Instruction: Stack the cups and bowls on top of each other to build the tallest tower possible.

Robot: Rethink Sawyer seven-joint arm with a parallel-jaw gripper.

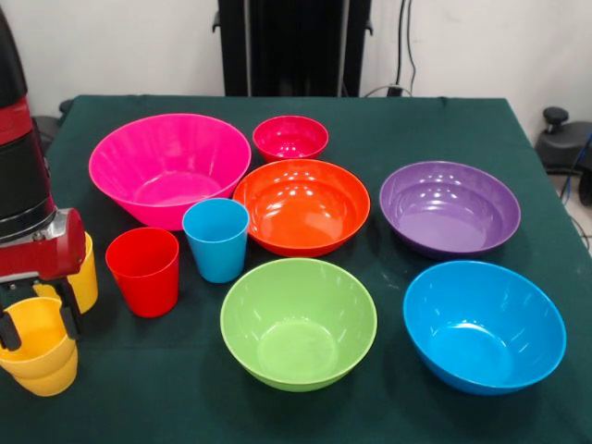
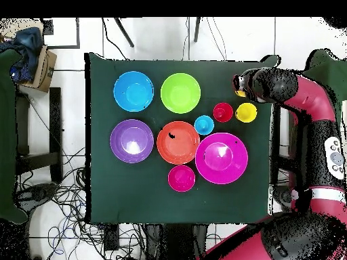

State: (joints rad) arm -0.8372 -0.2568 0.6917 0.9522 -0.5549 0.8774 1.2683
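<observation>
We see the arm at the front view's left edge, tool [image 1: 37, 310] low over a yellow cup [image 1: 37, 356] at the worktop's [image 1: 398, 129] near-left corner. Black fingers [image 1: 9, 331] straddle the cup's rim; whether they're clamped on it, we can't tell. Another yellow cup [image 1: 85, 273] stands just behind the arm.

Clock directions from the orange bowl [image 1: 302, 205], front view:
- hot pink bowl [image 1: 169, 166] at 10, touching it
- small pink-red bowl [image 1: 290, 138] at 12, close
- purple bowl [image 1: 450, 207] at 3, apart
- blue bowl [image 1: 484, 326] at 4, well apart
- lime green bowl [image 1: 298, 323] at 6, near
- light blue cup [image 1: 215, 239] at 8, just beside its rim
- red cup [image 1: 143, 271] at 8, further out, beside the blue one

All bowls and cups are upright, mouths up. No tower yet. Overhead, the arm [image 2: 298, 95] mostly covers that corner cup; one yellow cup [image 2: 246, 112] shows beside the red cup [image 2: 223, 112].
</observation>
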